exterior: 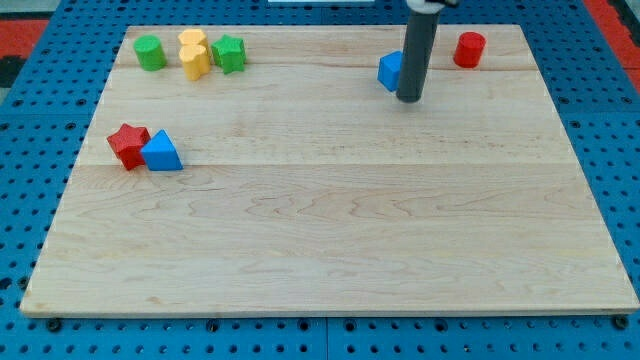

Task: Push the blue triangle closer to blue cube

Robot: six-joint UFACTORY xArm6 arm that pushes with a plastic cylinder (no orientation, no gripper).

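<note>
The blue triangle [161, 152] lies at the view's left, touching a red star-shaped block [128, 145] on its left. The blue cube [389, 70] sits near the view's top, right of centre, partly hidden behind the rod. My tip [409, 99] rests on the board just right of and below the blue cube, close to it or touching it. The tip is far to the right of the blue triangle.
A red cylinder [469, 49] stands at the view's top right. At the top left are a green cylinder [151, 52], a yellow block [194, 54] and a green star-shaped block [229, 53]. The wooden board [330, 240] lies on a blue pegboard.
</note>
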